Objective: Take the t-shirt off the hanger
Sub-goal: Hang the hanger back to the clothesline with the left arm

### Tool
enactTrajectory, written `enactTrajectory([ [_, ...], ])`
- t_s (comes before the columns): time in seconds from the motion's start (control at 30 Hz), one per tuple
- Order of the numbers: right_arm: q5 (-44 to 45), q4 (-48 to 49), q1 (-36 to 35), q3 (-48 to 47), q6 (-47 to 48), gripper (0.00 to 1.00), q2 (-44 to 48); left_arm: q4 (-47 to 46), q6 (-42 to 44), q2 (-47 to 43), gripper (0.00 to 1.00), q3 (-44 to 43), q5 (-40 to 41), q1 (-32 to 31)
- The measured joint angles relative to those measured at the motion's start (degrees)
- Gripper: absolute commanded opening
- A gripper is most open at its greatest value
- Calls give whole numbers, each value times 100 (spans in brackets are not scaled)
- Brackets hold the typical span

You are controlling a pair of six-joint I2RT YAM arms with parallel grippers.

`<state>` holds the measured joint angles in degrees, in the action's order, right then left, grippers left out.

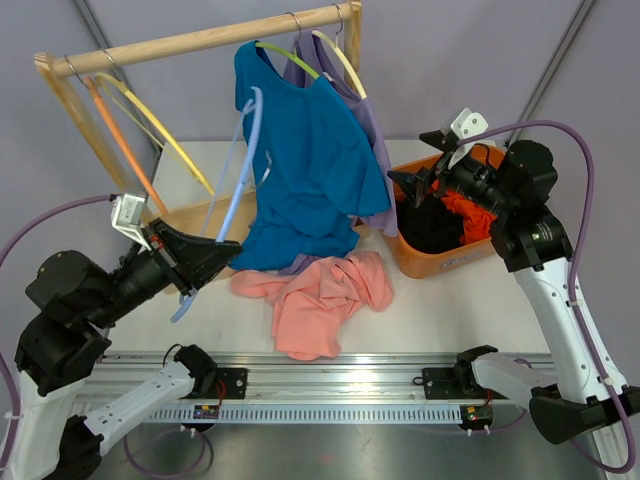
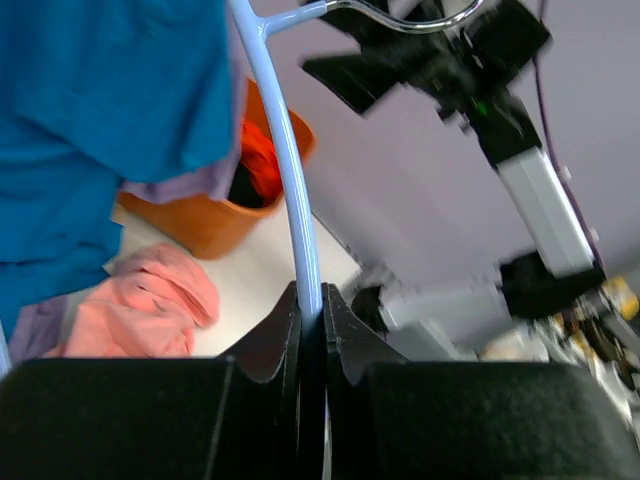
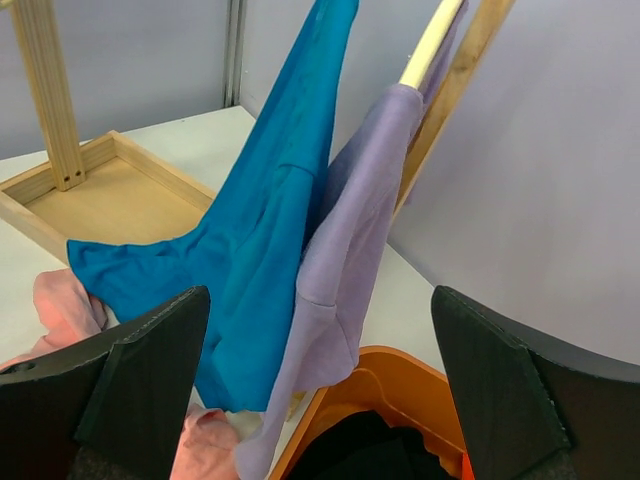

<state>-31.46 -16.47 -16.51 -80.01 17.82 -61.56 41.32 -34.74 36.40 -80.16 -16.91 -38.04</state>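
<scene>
A pink shirt (image 1: pixel 325 300) lies crumpled beside an orange bin (image 1: pixel 442 263) of clothes.

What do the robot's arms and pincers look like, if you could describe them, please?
The left arm and right arm have black joints and white link shells, each trailing a purple cable. The left pincer and right pincer have broad, matte black tapered fingers, with white brackets behind them.

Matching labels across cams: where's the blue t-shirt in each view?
Top external: blue t-shirt at centre, hanging below the wooden rail.
Left wrist: upper left, left of the light-blue hanger clamped in the left gripper.
Right wrist: centre-left, beside the purple shirt.
Shared landmark: orange basket, right of the shirt in every view.
</scene>
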Motion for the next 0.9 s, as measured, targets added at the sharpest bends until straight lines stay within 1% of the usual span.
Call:
enactTrajectory([
  [0.1,79,44,44,59,-87,99,0,-367,-400,-302,0,396,955,2],
  [0.2,101,94,68,140,-216,99,-2,-741,-758,-361,0,599,1714,2],
  [0.33,101,181,76,195,-374,100,-44,-1541,-1088,-11,0,730,2245,2],
  [0.43,103,223,81,223,-466,99,-55,-2260,-1305,579,0,728,2457,2],
  [0.57,129,330,83,291,-549,99,-55,-2973,-1749,1248,0,844,2800,0],
  [0.73,236,442,118,450,-619,99,-44,-3585,-2199,1486,0,1270,3504,-4],
  [0.9,251,483,170,573,-660,99,-37,-4494,-2299,1617,0,1333,4238,-2],
])
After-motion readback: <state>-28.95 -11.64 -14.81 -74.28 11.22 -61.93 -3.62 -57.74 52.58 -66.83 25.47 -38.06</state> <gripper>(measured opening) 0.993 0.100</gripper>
